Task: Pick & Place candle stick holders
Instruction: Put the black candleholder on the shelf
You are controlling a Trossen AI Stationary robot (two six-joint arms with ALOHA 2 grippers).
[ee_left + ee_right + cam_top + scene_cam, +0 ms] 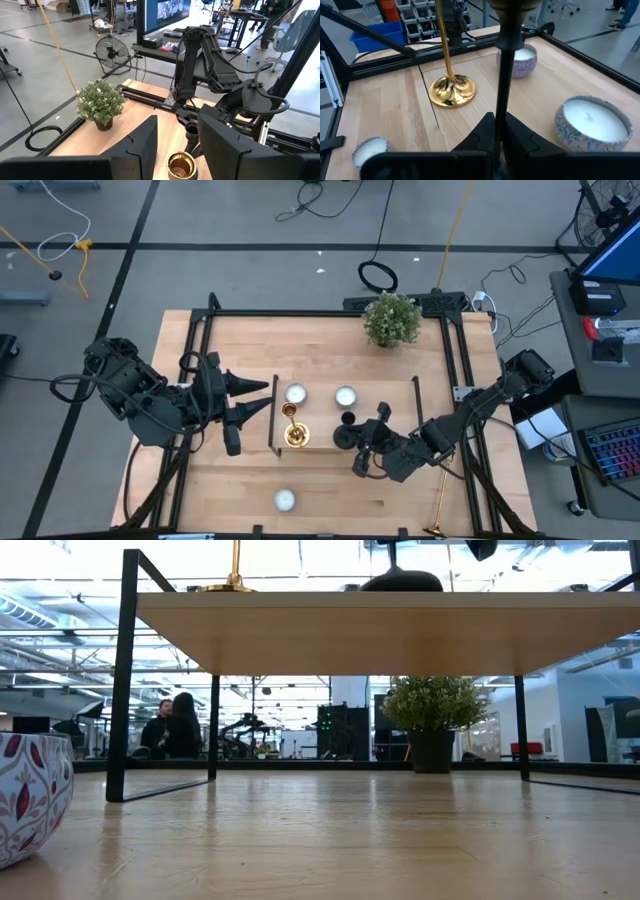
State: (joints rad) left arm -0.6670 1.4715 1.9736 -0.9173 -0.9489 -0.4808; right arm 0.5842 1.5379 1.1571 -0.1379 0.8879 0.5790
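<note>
right gripper [496, 131] jaws clenched on black candle stick holder [346, 430] stem, upright on wooden stand [320, 438]. gold candle stick holder [293, 426] beside it on stand, clear of released left gripper [262, 399] jaws.

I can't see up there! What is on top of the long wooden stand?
On the wooden stand stand a gold candlestick and a black candlestick, its stem held by the right gripper. Arms hide some of the stand's top.

Gold candlestick [293, 427] upright on wooden stand, black candlestick [346, 429] upright beside it, another gold one [438, 502] upright near table edge
</note>
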